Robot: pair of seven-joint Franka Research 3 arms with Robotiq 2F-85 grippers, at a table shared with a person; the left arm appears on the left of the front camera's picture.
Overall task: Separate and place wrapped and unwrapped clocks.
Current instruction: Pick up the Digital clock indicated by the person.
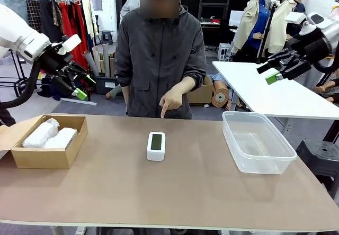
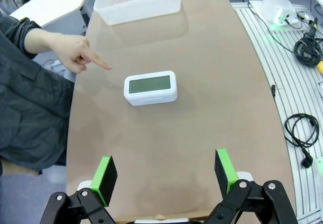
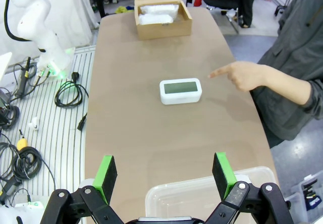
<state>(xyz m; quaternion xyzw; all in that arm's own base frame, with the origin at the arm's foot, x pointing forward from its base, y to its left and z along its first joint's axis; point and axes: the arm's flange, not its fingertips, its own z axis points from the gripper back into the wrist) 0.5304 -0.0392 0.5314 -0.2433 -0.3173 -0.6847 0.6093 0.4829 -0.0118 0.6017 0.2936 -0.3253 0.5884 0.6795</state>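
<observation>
White rounded-rectangle clock [image 1: 155, 146] with grey-green screen mid-table, person's hand [image 1: 170, 101] pointing from 12 o'clock. Left gripper [image 1: 85, 86], right gripper [image 1: 267, 73]: both spread apart, empty

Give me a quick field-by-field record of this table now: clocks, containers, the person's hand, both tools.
bare clock: screen up, mid table, untouched
wrapped clocks: two, side by side in the cardboard box, robot's left
plastic tub: clear, nothing inside, robot's right
person's hand: index finger pointing at the bare clock, not touching
left tool: open, raised, holding nothing
right tool: open, raised, holding nothing
</observation>
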